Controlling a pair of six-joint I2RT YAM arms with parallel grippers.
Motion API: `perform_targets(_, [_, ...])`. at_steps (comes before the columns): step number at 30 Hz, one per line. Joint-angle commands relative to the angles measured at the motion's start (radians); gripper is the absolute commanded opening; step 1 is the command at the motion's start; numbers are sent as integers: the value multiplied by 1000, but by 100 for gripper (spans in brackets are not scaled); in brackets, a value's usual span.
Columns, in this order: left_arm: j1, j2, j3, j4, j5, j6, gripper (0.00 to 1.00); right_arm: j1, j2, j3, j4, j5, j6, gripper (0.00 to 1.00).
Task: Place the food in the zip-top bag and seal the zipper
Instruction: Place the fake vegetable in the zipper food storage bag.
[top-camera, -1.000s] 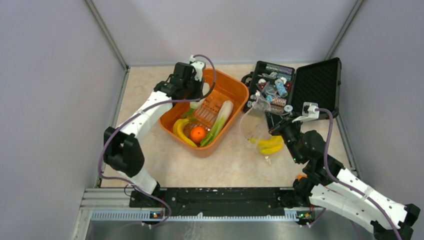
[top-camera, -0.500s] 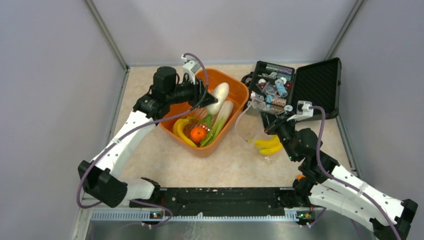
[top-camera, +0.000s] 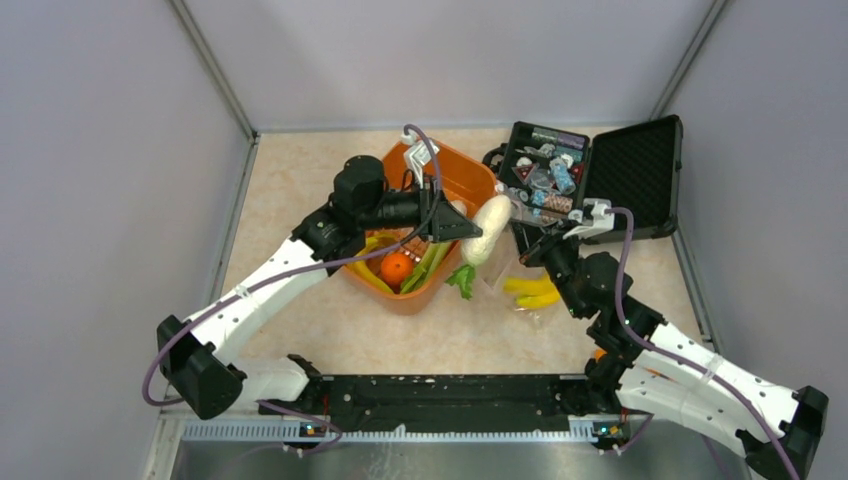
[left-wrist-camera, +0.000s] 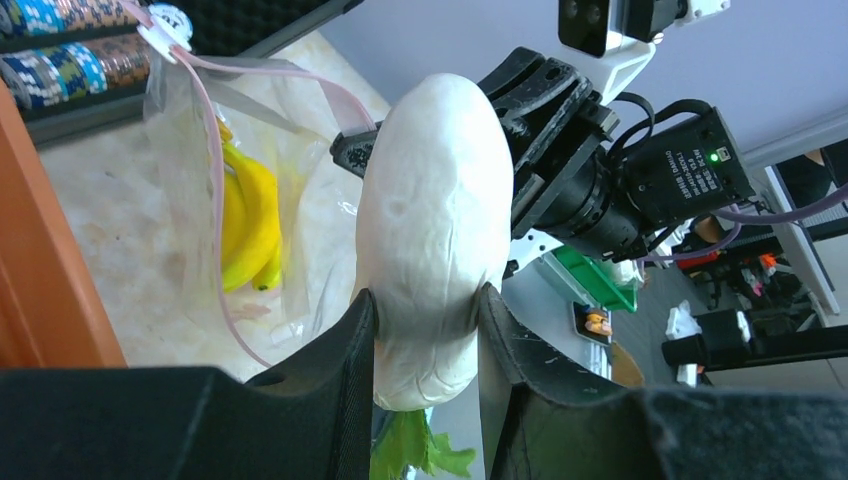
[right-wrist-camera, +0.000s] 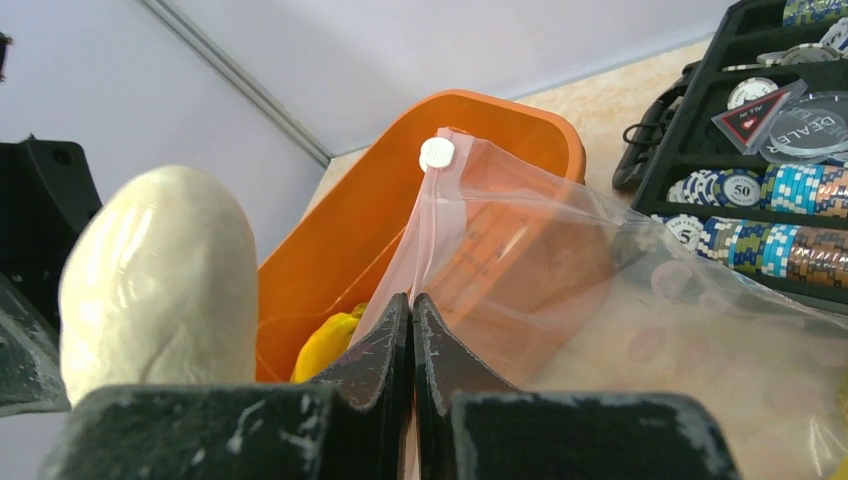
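My left gripper (top-camera: 462, 228) (left-wrist-camera: 425, 300) is shut on the whitish piece (top-camera: 490, 228) (left-wrist-camera: 432, 220), a white radish with green leaves, and holds it in the air just left of the zip-top bag (top-camera: 520, 265) (left-wrist-camera: 270, 200). My right gripper (top-camera: 540, 250) (right-wrist-camera: 412, 300) is shut on the bag's pinkish zipper (right-wrist-camera: 440, 215) edge and holds the mouth up. Yellow bananas (top-camera: 533, 290) (left-wrist-camera: 250, 225) lie inside the bag. An orange (top-camera: 396, 268), more bananas (top-camera: 368, 272) and green stalks (top-camera: 432, 262) lie in the orange basket (top-camera: 470, 175).
An open black case (top-camera: 600, 175) with chips and trinkets stands at the back right, right behind the bag. The orange basket sits mid-table under my left arm. Grey walls close in the table on three sides.
My left gripper has lifted the whitish piece out of the basket and carried it right to the bag's mouth. My right gripper has shifted slightly left and kept hold of the bag.
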Motion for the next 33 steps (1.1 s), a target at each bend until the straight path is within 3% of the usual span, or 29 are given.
perform_targets(1, [-28,11,1,-5,-58,-44,0,-2,0,8,85,-17,-5,0])
perform_targets(5, [-52,69,94,-240,-173,50,0,-1,0,7,88,-17,-4,0])
perform_targets(13, [-83,137,150,-358,-331,63,0,-2,0,1,136,-85,-24,0])
perform_targets(17, [-101,215,236,-415,-340,93,0,-2,12,16,139,-144,-50,0])
perform_targets(19, [-108,262,303,-462,-350,100,8,-1,19,20,130,-159,-54,0])
perform_targets(22, [-109,288,372,-481,-362,109,10,-2,26,14,110,-167,-58,0])
perform_targets(23, [-109,283,377,-471,-373,111,15,-2,25,12,102,-168,-56,0])
perform_targets(25, [-109,271,390,-461,-401,116,41,-1,20,0,88,-164,-52,0])
perform_targets(28, [-106,272,401,-459,-417,132,43,-2,-2,-18,79,-146,-42,0])
perform_targets(31, [-103,270,417,-467,-417,138,67,-2,-23,-26,65,-119,-29,0])
perform_targets(33, [-102,262,427,-469,-405,152,71,-1,-32,-25,51,-108,-17,0])
